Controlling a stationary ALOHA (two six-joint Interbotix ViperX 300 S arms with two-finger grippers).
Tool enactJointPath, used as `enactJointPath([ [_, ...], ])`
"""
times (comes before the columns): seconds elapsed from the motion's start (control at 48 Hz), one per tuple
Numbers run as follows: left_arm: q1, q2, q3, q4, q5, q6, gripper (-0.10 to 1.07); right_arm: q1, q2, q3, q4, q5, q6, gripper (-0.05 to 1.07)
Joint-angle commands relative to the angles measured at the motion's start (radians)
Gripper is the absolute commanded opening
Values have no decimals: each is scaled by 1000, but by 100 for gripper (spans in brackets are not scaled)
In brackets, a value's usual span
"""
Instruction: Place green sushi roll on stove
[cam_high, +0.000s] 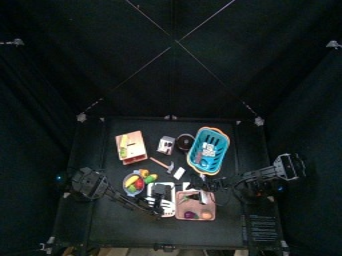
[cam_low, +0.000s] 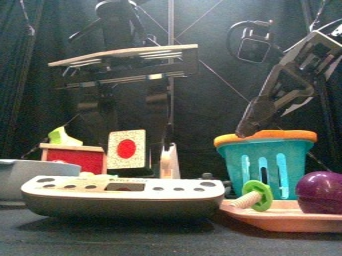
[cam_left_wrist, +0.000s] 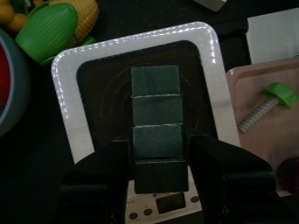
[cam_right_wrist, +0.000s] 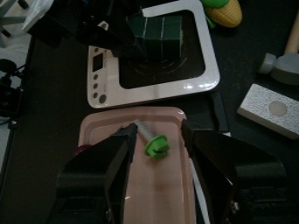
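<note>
At the table's left rear lies a tan board with a red strip along its near edge, and something light green rests on it. Just right of it and nearer the front, the left gripper (cam_left_wrist: 160, 166) hangs over the stove, white-rimmed with a black middle. Its jaws are closed narrowly on the nearest segment of the green sushi roll (cam_left_wrist: 158, 114), a dark green piece marked off in four squares. The rest of the roll reaches out past the fingertips over the stove's black centre. So the roll is in this claw, right over the stove, though I cannot tell whether it is lifted or touches the stove. The right wrist view shows the same dark green piece (cam_right_wrist: 158, 35) clasped by black fingers inside the white rim. Next to the right sits a pink tray (cam_right_wrist: 117, 175) holding a small bolt (cam_right_wrist: 158, 146) with a bright green head. The right gripper (cam_right_wrist: 160, 138) hangs above that tray with its jaws spread wide and holding nothing, the bolt showing between them. Behind stands the blue basket (cam_high: 210, 148).
</note>
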Motion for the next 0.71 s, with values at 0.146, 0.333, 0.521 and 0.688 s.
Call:
enactJointPath([
  [0.146,17,-51,28,8,-63,0,74,11,-11,-21,3,-9,2,82],
  [0.333,25,-60,34,8,-69,-5,91,14,-5,-21,0,-14,2,82],
  [0.521,25,-77,38,12,-58,-3,95,14,2,-23,-5,-14,0,82],
  [0.688,25,-106,41,34,-14,3,95,14,5,-29,-8,-14,-2,82],
])
